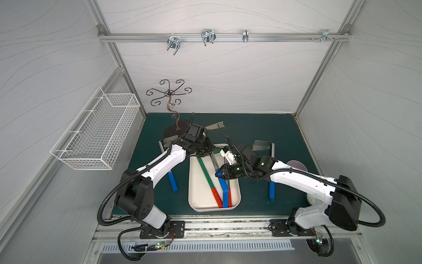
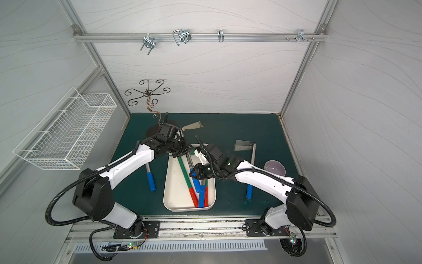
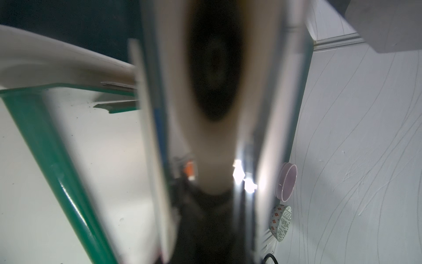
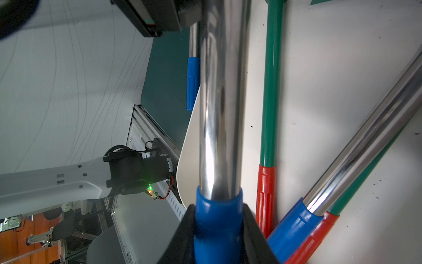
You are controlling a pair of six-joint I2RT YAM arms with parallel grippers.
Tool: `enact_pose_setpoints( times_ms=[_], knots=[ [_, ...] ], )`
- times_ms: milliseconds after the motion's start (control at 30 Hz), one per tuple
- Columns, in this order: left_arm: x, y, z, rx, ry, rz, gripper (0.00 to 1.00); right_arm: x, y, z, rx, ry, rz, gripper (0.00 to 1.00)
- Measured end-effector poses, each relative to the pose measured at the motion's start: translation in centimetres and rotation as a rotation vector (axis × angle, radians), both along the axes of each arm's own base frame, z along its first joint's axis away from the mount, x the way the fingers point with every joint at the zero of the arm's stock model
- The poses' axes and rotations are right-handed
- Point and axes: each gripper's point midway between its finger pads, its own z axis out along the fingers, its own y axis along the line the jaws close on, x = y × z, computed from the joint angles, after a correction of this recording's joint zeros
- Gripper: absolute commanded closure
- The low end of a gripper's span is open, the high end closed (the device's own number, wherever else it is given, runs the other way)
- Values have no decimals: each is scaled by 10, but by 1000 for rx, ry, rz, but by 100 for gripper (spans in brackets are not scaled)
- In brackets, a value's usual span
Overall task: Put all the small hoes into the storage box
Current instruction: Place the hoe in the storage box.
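Observation:
The storage box point(image 1: 201, 182) is a cream-white tray in the middle of the green mat, with several hoes lying in it. My right gripper point(image 4: 218, 228) is shut on the blue grip of a small hoe point(image 4: 219, 114) with a steel shaft, over the box point(image 4: 319, 91). In both top views the right gripper point(image 1: 218, 174) hangs over the box's right half. My left gripper point(image 1: 211, 150) is at the box's far end, by that hoe's head. Blurred metal fills the left wrist view and hides its fingers.
Two more blue-gripped hoes point(image 1: 173, 182) point(image 1: 271, 189) lie on the mat either side of the box. A silver blade point(image 1: 214, 125) juts out behind the left wrist. A wire basket point(image 1: 96, 130) hangs on the left wall. A curly metal stand point(image 1: 170, 100) is behind, and a purple bowl point(image 1: 296, 165) is at right.

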Motion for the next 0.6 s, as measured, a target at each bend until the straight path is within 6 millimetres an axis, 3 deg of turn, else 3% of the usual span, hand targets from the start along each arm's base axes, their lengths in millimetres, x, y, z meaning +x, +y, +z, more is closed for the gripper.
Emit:
enact_pose_setpoints(
  times_ms=[67,133,300,467,600],
  knots=[
    [-3,6,3,21,1,15,100,0,1,1,5,-6,11,54],
    [-8,16,3,76,6,21,100,3,-1,6,7,-22,13,46],
    [-20,48,0,239,53,58,100,31,-28,33,21,-98,-73,43],
    [-25,77,-9,343,104,123,100,58,-76,62,30,-183,-193,43],
    [-23,86,-21,394,134,151,100,72,-108,71,13,-215,-263,43]
  ],
)
